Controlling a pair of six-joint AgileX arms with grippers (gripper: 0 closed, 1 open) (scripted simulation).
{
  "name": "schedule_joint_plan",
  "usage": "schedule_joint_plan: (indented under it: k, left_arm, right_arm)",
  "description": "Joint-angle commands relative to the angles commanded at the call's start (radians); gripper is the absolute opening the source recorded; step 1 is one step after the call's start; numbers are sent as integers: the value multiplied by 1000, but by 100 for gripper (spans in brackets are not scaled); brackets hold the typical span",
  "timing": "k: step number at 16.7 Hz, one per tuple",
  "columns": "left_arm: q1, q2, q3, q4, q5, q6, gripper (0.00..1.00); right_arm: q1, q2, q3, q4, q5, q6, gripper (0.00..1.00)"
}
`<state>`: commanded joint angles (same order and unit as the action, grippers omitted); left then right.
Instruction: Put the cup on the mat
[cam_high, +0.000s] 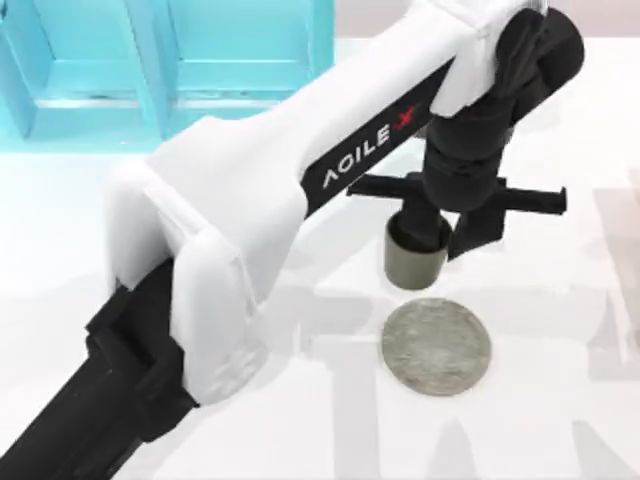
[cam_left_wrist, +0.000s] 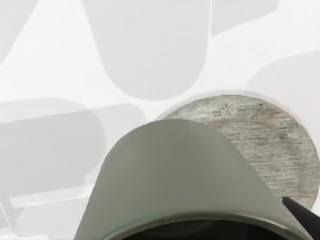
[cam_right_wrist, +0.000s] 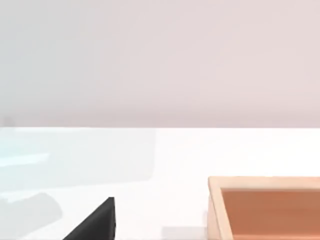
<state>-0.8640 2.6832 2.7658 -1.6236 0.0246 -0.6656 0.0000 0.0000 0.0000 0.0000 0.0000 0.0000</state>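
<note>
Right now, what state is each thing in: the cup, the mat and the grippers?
Small olive-grey tapered cup: upright, in the left gripper, beside the mat, not on it.
Flat round grey stone-textured mat: flat on the table, bare.
Left gripper: shut on the cup.
Orange-lined wooden box: open-topped.

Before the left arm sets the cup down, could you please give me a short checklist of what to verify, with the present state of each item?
1. Left gripper holding the cup: ok, fingers close on its rim.
2. Cup upright: ok.
3. Cup over the mat: not ok, it sits just beyond the mat's far edge.
4. Mat's top free of other things: ok.
5. Cup lifted off the table: ok.
</note>
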Motion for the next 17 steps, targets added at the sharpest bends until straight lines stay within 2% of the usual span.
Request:
schedule_joint_plan:
  k: [3,6,13,17]
  left_arm:
    - [-64,30,87,-39,0,-172,0]
    - [-96,43,129,-58,1,-255,0]
    - [-94,42,129,-55,1,-261,0]
    - [-92,-7,14,40,0,-255,0]
  right_arm:
    - [0,0,0,0,0,0,100]
    - [0,0,0,0,0,0,100]
    - [0,0,0,0,0,0,100]
    - [0,0,0,0,0,0,100]
